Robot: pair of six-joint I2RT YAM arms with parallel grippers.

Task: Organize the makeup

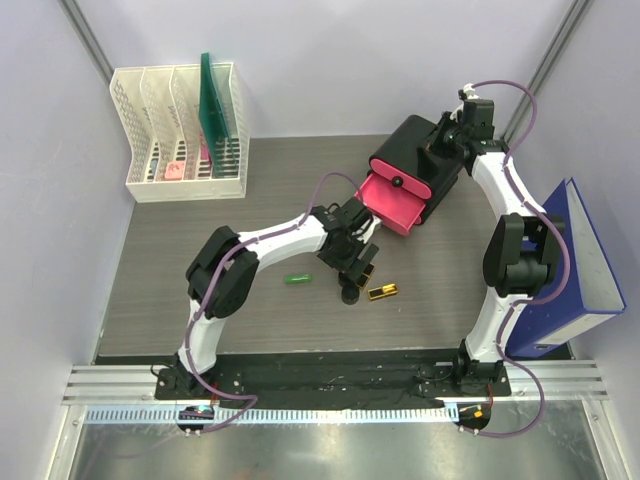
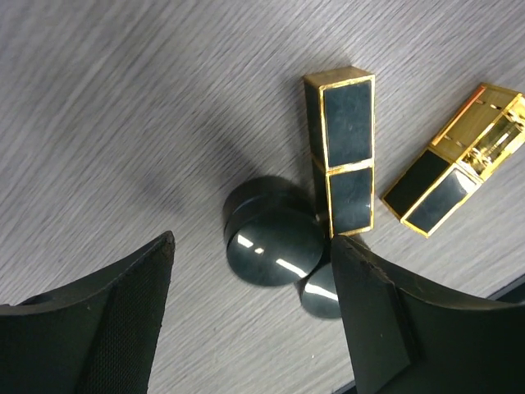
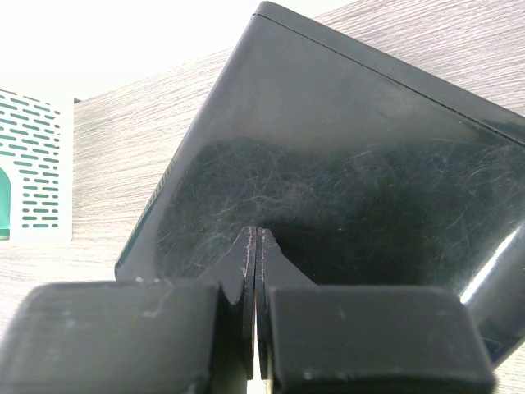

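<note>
1. A black round compact lay flat on the grey wood-grain table, near the front middle.
2. A second compact sat just beside it, half hidden behind one finger in the left wrist view; whether the two touched could not be told.
3. A gold-black stick lay with one end against the first compact's edge.
4. A second gold-black stick lay near the first stick, angled away from it, with a bare gold part at its far end.
5. A slim green tube lay alone on the table, to the left of this cluster and apart from it.
6. The left gripper hung over the first compact with its jaws spread wide, one finger on each side, grasping nothing.
7. How high it sat above the compact was hard to judge, possibly quite low.
8. Behind the cluster stood a black box, turned at an angle, with its pink drawer pulled out toward the makeup.
9. The right gripper was clenched, fingers pressed together, with its tips at the box's glossy black top and nothing between them.
10. A white mesh file rack holding a green board stood in the far left corner.
11. A blue binder leaned at the right edge.
</note>
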